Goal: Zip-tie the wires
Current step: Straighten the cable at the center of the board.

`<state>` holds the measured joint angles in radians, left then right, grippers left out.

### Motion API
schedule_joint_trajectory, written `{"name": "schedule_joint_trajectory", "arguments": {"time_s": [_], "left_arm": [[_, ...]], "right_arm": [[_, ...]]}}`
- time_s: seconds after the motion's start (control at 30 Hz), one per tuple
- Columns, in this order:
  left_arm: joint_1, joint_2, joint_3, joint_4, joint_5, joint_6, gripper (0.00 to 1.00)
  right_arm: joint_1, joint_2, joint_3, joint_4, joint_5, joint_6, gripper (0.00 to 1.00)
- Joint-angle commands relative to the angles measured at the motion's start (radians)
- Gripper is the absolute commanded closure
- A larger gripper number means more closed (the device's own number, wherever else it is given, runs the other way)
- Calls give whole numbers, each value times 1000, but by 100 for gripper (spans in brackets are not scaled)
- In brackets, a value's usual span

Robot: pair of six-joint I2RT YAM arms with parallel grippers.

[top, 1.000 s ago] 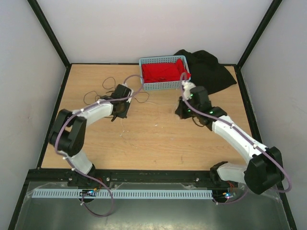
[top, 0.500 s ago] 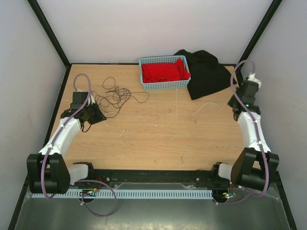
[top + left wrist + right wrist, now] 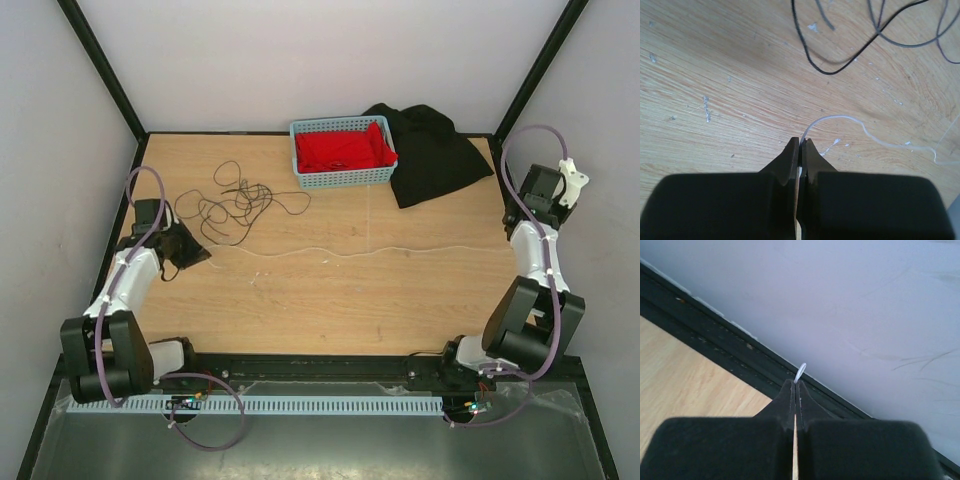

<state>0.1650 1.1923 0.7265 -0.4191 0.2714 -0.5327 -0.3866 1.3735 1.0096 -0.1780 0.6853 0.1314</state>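
The wires point(image 3: 235, 205) lie as a black tangle at the back left of the table; some strands show at the top of the left wrist view point(image 3: 840, 70). One long whitish wire point(image 3: 400, 250) runs across the table between both grippers. My left gripper point(image 3: 200, 254) is low over the left side, shut on the end of the whitish wire point(image 3: 840, 118), which curls out of the gripper's tips point(image 3: 801, 142). My right gripper point(image 3: 545, 195) is raised at the right wall, shut point(image 3: 795, 383) on the other end, of which a small white loop point(image 3: 801, 371) sticks out. The zip tie is out of view.
A blue basket point(image 3: 342, 180) with a red cloth stands at the back centre. A black cloth point(image 3: 435, 155) lies to its right. The black frame rail point(image 3: 715, 347) and the wall are close ahead of my right gripper.
Both arms have swung out from the table's middle to its left and right sides. The whitish wire has been drawn out into a long line across the table.
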Motion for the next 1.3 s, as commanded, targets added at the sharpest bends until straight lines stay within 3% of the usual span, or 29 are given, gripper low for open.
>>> {"name": "schedule_joint_trajectory", "arguments": {"time_s": [0.0,0.3,0.67,1.27], "left_arm": [[10,45,-20,19,24,-22,100],[10,114,-32,69,48,-34,100],[11,127,-53,80,27,-32,100],[23,123,-62,72,-11,-23,100]], "right_arm": [[-18,34,7,23,54,-18,100],[-17,125,-112,56,-30,45,100],[-17,265,-122,101,-88,55,100],[-19,346,-74,178,180,27,100]]}}
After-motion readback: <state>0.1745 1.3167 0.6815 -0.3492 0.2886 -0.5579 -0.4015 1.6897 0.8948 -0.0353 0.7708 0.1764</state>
